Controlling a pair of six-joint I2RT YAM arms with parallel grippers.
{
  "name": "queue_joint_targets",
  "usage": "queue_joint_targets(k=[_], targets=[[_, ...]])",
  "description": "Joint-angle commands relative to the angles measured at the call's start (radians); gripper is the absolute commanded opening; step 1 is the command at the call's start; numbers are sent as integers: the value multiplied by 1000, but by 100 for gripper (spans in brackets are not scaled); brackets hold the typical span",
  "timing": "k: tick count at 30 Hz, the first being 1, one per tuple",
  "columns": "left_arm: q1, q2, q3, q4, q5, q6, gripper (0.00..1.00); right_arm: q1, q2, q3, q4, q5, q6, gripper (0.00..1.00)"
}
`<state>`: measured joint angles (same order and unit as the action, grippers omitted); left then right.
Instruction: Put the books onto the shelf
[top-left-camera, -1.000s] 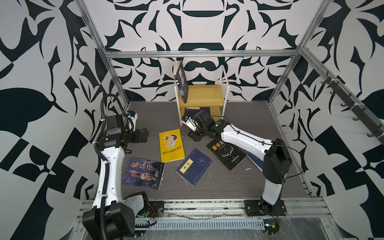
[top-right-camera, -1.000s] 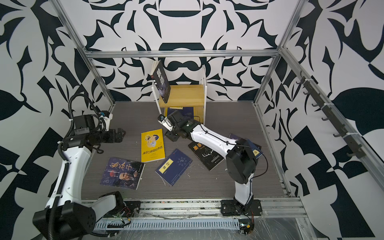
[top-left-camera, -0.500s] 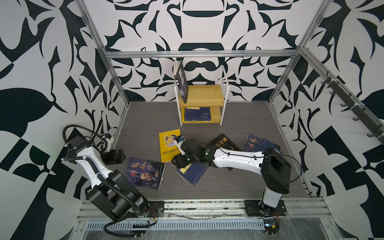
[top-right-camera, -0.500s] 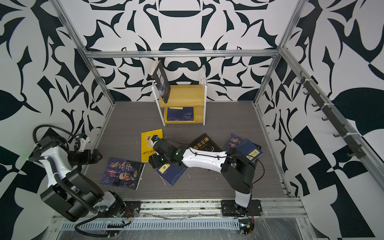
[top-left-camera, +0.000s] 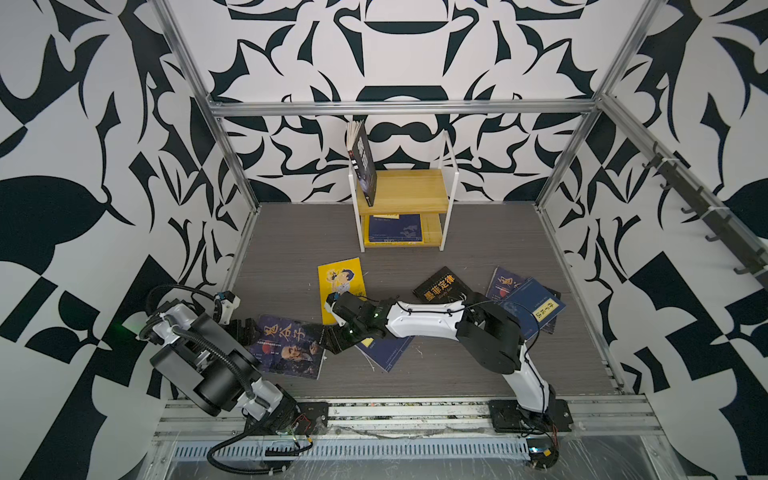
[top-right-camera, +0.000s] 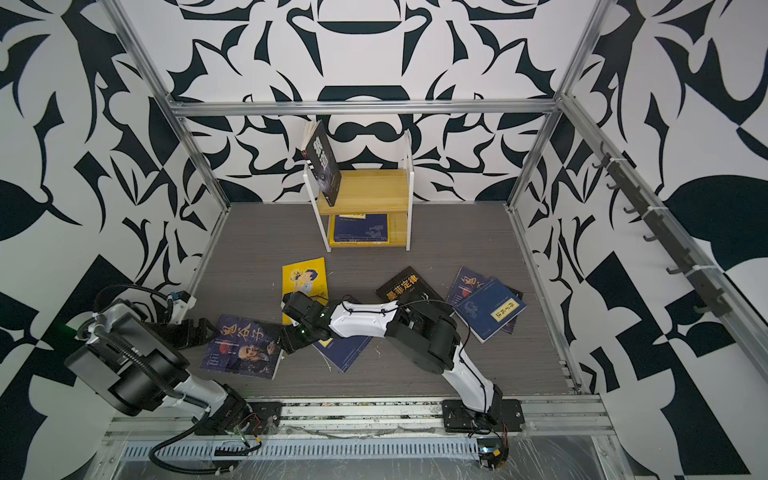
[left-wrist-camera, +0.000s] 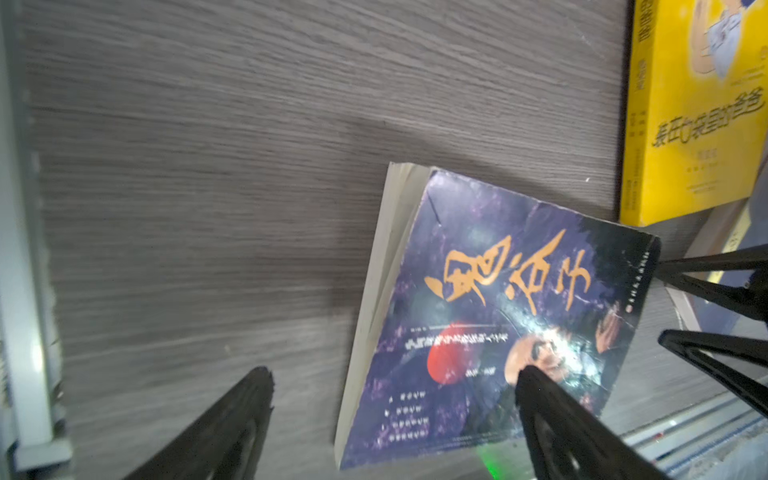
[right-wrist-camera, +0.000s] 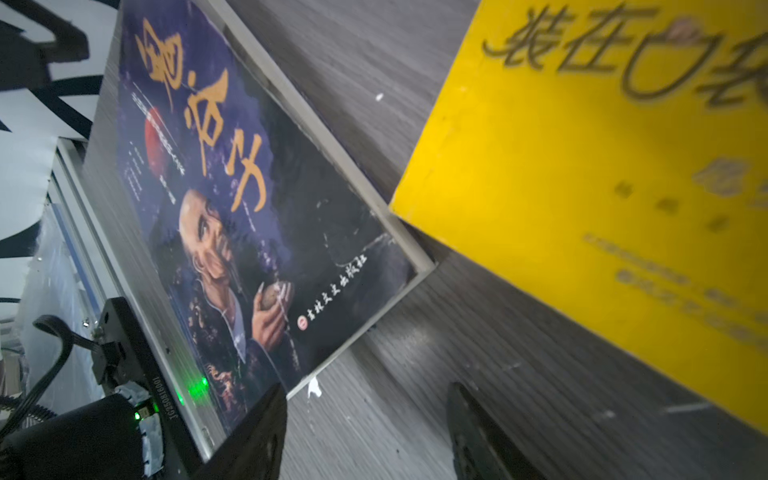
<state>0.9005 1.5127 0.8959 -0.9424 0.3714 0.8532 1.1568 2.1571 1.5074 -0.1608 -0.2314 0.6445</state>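
- Two books are on the shelf (top-left-camera: 411, 189) at the back of the grey tabletop (top-left-camera: 498, 232). A black upright book (top-left-camera: 364, 168) leans at the left end of the top board, and a flat navy book (top-left-camera: 395, 227) lies on the lower board.
- Six more lie on the tabletop in both top views:
  - a yellow book (top-left-camera: 340, 276) near the middle;
  - a purple book (top-left-camera: 286, 345) at the front left;
  - a half-hidden navy book (top-left-camera: 386, 353) beside it, under the right arm;
  - a gold-lettered black book (top-left-camera: 442, 286);
  - at the right, a labelled navy book (top-left-camera: 534, 309) overlapping a second purple book (top-left-camera: 509, 282).
- The left gripper (top-left-camera: 246, 330) sits low at the purple book's left edge. In the left wrist view its fingers (left-wrist-camera: 552, 424) are spread wide, one above the cover and one above bare tabletop, gripping nothing.
- The right gripper (top-left-camera: 334, 341) reaches across the middle to the purple book's right edge, just above the half-hidden navy book. In the right wrist view its fingers (right-wrist-camera: 253, 428) stand apart and empty, with bare tabletop between them (whether one touches the purple cover's corner cannot be told).
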Motion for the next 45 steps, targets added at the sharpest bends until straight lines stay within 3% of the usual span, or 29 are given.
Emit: queue_joint_targets(k=[1,4,9,16,25,38,45], targets=[[-25,30,-26,27,24,12,93,27,-11,34,20,-29,17,64],[-48,51,-40,44,9,26,92,37,24,53,20,-48,18,64],[-111,99,-35,-9,36,44,80,40,62,81,30,-44,26,61],[-135,130,-24,-74,72,62,76,40,111,154,44,-15,44,56],[-138,22,-2,-190,104,68,62,-1,164,204,95,-29,98,50],[-162,-149,108,-323,104,-47,3,-9,137,172,164,-8,109,50],[-282,-286,270,-361,120,-219,0,-9,-84,-49,264,115,44,59]])
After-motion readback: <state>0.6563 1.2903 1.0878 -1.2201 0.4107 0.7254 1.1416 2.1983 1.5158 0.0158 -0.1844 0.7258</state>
